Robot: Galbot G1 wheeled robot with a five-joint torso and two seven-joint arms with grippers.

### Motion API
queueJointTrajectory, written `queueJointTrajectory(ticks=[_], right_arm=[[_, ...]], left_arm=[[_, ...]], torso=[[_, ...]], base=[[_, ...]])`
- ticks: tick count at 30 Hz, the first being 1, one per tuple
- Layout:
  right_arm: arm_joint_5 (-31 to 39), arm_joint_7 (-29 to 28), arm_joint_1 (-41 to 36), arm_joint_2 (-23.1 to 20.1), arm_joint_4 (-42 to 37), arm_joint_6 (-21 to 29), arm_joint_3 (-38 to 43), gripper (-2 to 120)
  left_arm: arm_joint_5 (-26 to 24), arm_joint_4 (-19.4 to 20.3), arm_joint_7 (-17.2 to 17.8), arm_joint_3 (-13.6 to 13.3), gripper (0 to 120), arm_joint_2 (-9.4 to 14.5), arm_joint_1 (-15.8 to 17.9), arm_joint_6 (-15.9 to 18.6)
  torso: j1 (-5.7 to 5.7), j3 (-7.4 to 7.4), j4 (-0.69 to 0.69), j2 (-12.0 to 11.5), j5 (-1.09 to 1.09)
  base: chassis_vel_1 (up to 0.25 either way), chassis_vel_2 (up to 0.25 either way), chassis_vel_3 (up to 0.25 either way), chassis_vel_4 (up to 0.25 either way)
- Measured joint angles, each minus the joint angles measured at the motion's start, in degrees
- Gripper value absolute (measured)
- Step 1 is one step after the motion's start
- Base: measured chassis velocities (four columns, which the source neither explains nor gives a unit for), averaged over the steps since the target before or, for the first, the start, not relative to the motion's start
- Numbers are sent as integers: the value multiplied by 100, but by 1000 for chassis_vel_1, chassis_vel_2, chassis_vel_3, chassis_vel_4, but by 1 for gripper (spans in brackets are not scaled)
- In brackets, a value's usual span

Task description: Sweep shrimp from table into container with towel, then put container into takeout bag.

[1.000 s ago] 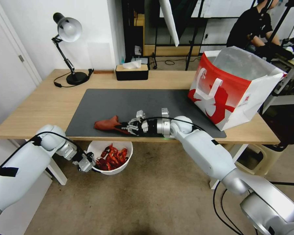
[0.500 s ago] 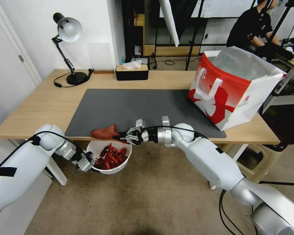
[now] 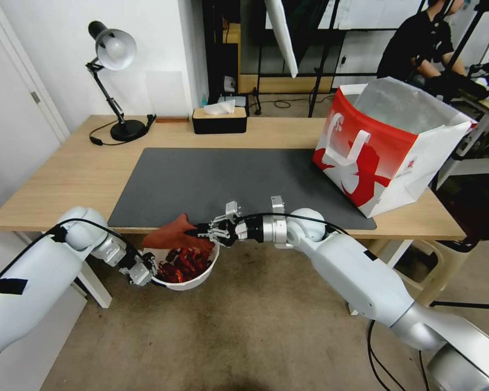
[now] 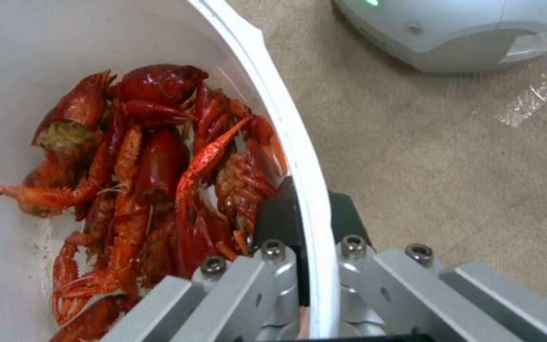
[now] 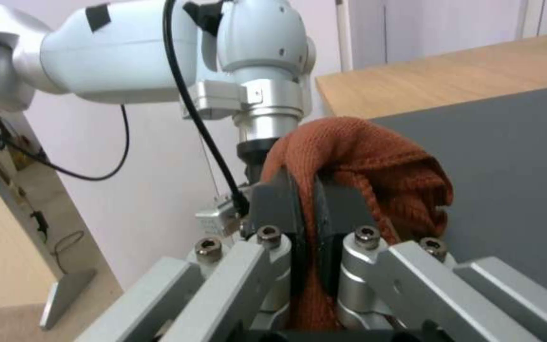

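Right gripper (image 3: 196,232) clamped on towel (image 3: 171,235) at table (image 3: 65,179) edge over container (image 3: 193,280), container rim pinched by left gripper (image 3: 149,274), shrimp (image 4: 153,190) piled inside, takeout bag (image 3: 388,144) well apart.

Red-orange shrimp (image 4: 153,190), white container (image 3: 198,278), rust-brown towel (image 5: 362,161), seemingly red-and-white bag (image 3: 375,157)

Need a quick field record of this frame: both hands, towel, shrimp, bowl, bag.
left hand: shut on the container's rim, below the table's front edge
right hand: shut on the towel, at the table's front edge
towel: hanging off the edge, over the container
shrimp: piled inside the container
container: held in the air under the table edge, above the floor
takeout bag: upright and open on the table's right end
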State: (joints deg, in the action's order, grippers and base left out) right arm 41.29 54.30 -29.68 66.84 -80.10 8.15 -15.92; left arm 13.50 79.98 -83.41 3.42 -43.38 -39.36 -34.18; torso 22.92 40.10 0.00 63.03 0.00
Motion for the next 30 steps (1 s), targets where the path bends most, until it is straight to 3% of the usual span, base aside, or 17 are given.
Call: queueJointTrajectory(ticks=[7,9,11,12,15,16,17,19,23,24,26,30], right_arm=[[399,-540,-120,-158,-412,5,274,2],[580,-1001,-168,-206,-607,-40,438,2],[790,-2165,-281,-312,-1102,-86,665,2],[790,-2165,-281,-312,-1102,-86,665,2],[806,-4392,-441,-447,-2013,368,946,2],[806,-4392,-441,-447,-2013,368,946,2],[821,-5016,-497,-487,-2264,534,1060,2],[584,-5615,-627,-571,-2480,671,1243,2],[406,-5994,-703,-594,-2546,708,1290,2],[185,-6714,-871,-598,-2671,851,1373,2],[-26,-7230,-1085,-597,-2753,929,1503,2],[-215,-7532,-1335,-615,-2819,962,1693,2]], left_arm=[[3,58,1,13,0,19,-33,21],[3,75,2,24,0,23,-48,28],[3,104,3,40,0,29,-79,36],[3,104,3,40,0,29,-79,36],[7,133,7,65,0,36,-131,41],[7,133,7,65,0,36,-131,41],[12,134,11,71,0,37,-148,41],[22,144,15,73,0,36,-153,41],[23,152,15,69,0,27,-150,41],[23,156,16,55,0,10,-130,41],[23,158,16,51,0,6,-130,41],[23,162,16,58,0,14,-168,42]], torso=[[0,0,0,0,0],[0,0,0,0,0],[0,0,0,0,0],[0,0,0,0,0],[0,0,0,0,0],[0,0,0,0,0],[0,0,1,0,1],[-1,0,1,0,0],[-1,0,0,0,1],[0,1,-2,0,1],[0,1,0,0,1],[-1,0,0,0,1]], base=[[0,0,0,0],[0,0,0,0],[0,0,0,0],[0,0,0,0],[0,0,0,0],[0,0,0,0],[0,0,0,0],[0,0,0,0],[0,0,0,0],[0,0,0,0],[0,0,0,0],[0,0,0,0]])
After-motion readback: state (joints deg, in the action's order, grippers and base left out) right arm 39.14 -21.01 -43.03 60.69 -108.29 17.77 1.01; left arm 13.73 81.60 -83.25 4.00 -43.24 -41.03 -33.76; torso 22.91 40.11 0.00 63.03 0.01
